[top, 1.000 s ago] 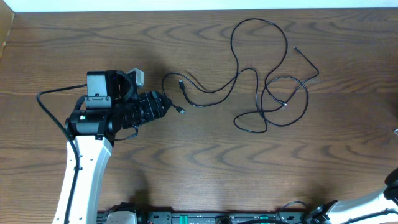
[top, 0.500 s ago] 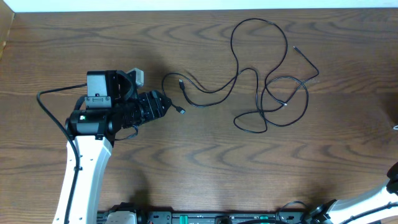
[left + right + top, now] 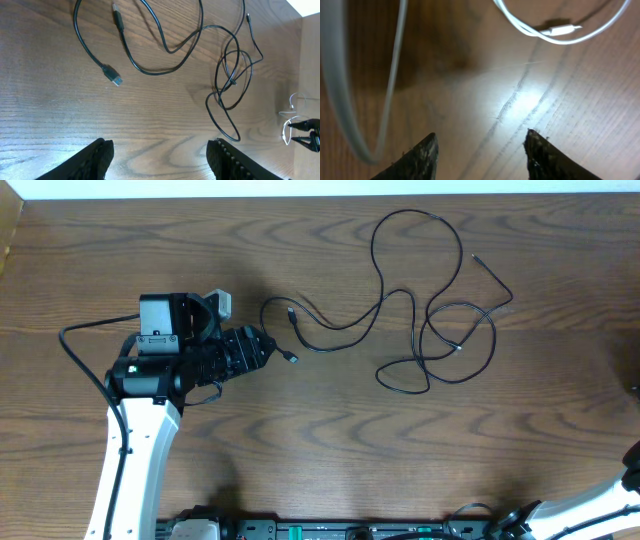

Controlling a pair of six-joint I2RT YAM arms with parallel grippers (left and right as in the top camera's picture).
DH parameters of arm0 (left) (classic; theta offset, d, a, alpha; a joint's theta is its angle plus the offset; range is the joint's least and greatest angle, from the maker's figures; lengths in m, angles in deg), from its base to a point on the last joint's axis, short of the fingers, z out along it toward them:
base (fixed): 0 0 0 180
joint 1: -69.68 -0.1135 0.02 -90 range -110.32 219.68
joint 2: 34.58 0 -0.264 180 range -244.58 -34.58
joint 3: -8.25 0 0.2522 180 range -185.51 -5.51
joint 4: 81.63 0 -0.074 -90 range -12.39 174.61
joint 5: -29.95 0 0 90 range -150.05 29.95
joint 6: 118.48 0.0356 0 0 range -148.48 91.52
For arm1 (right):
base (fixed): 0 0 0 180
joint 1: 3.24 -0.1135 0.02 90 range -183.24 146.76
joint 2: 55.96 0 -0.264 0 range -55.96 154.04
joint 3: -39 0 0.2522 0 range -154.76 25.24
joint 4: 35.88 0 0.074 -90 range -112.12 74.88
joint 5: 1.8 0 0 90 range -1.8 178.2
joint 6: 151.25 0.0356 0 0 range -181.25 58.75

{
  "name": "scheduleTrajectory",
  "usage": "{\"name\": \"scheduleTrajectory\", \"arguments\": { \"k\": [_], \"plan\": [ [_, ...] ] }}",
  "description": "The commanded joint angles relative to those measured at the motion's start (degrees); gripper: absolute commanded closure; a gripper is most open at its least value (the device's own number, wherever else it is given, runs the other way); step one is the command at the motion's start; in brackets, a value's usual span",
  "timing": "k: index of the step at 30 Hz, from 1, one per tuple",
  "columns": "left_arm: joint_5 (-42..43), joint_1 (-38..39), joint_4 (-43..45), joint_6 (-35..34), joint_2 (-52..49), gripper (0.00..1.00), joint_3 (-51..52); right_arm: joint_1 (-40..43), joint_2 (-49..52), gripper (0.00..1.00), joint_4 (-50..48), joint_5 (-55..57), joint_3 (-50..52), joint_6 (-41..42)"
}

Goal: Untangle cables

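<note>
The black cable [image 3: 428, 345] lies spread in loose loops across the middle of the wooden table, with several strands crossing right of centre. One plug end [image 3: 292, 358] lies just right of my left gripper [image 3: 262, 350]. In the left wrist view the cable [image 3: 150, 71] and its plug [image 3: 114, 78] lie ahead of the open, empty left gripper [image 3: 160, 160]. The white cable [image 3: 560, 32] curves over the wood ahead of my open, empty right gripper [image 3: 480, 155]. It shows small at the far right of the left wrist view [image 3: 286, 131]. The two cables lie apart.
The left arm [image 3: 140, 430] reaches in from the bottom left. Only a part of the right arm [image 3: 625, 480] shows at the bottom right edge of the overhead view. The table's far edge [image 3: 320, 196] runs along the top.
The right arm's end at the right edge of the overhead view has shifted slightly. The left arm and the black cable have not moved.
</note>
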Motion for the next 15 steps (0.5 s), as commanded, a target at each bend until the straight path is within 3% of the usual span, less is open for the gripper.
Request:
{"name": "scheduleTrajectory", "arguments": {
  "k": [1, 7, 15],
  "plan": [
    [-0.55, 0.17, 0.02, 1.68, -0.02, 0.35, 0.00, -0.87, -0.07, 0.46, -1.60, -8.22, -0.63, -7.28],
    [-0.55, 0.15, 0.07, 1.90, -0.17, 0.35, 0.00, -2.21, -0.07, 0.42, -4.28, -14.95, -0.63, -11.96],
    [-0.55, 0.17, 0.98, 1.88, -0.17, 0.35, 0.00, -2.36, -0.07, 0.39, -5.84, -10.32, -0.63, -7.34]
  ]
}}
